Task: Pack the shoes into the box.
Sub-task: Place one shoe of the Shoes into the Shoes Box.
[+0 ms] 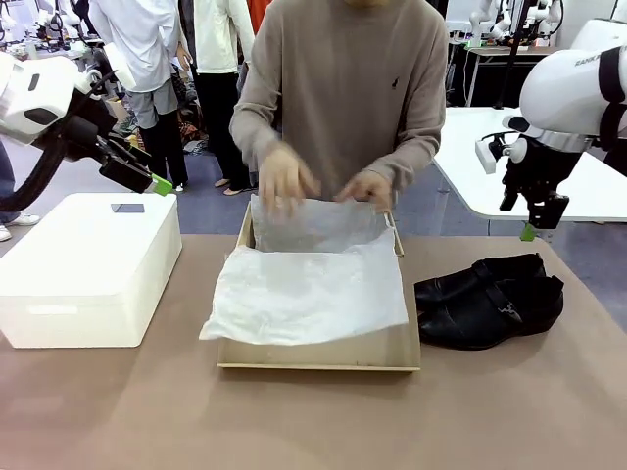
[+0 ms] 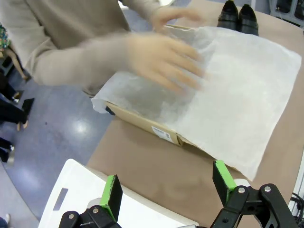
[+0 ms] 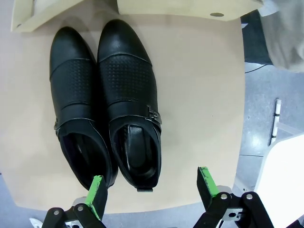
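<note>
The shoes (image 1: 488, 299), a glossy black pair with buckled straps, lie side by side on the table to the right of the box (image 1: 323, 354). White tissue paper (image 1: 309, 289) covers the tan box, and a person's hands (image 1: 284, 178) press on its far end. My left gripper (image 1: 159, 184) hangs open above the white box, well left of the tan one. My right gripper (image 1: 529, 232) hovers open above the far side of the shoes. The right wrist view looks straight down on the shoes (image 3: 109, 104), with the gripper (image 3: 151, 190) open over their heels. In the left wrist view, the open gripper (image 2: 167, 187) faces the tissue (image 2: 237, 95).
A white rectangular box (image 1: 88, 264) stands on the left of the table. The person stands at the far edge behind the tan box. A white table (image 1: 490, 166) stands behind on the right. Bare brown tabletop (image 1: 313, 421) runs along the near side.
</note>
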